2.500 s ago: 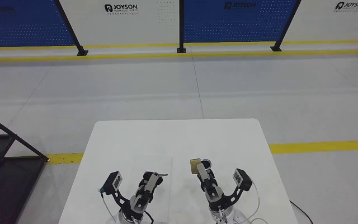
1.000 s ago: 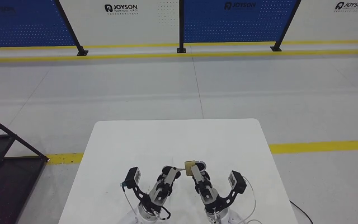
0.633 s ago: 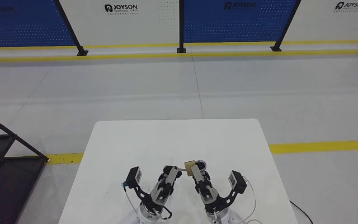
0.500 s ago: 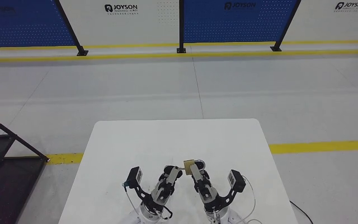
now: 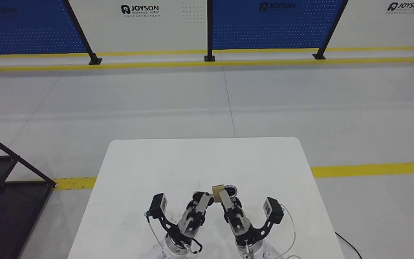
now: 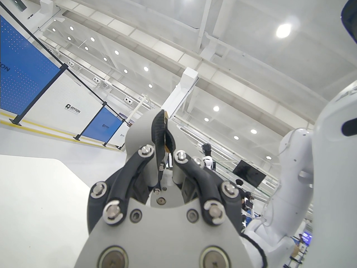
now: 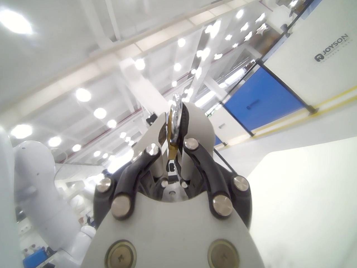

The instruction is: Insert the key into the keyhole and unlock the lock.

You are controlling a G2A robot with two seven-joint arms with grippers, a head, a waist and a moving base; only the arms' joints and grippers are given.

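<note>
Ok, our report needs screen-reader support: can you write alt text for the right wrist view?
The right gripper is shut on a brass lock, its silver shackle sticking out past the fingers. Behind it lie a white table corner, blue wall panels and ceiling lights.

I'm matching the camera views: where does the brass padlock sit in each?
Top view: brass padlock with silver shackle, held over the white table's near side.
Left wrist view: cannot make it out.
Right wrist view: edge-on between the jaws.
Shared landmark: blue barrier panels.

Left gripper point(image 5: 207, 196) and right gripper point(image 5: 224, 195) crowd each other near-centre around key point(image 6: 166, 142) and lock point(image 5: 220, 188); the table's point(image 5: 207, 158) far half offers passage.
</note>
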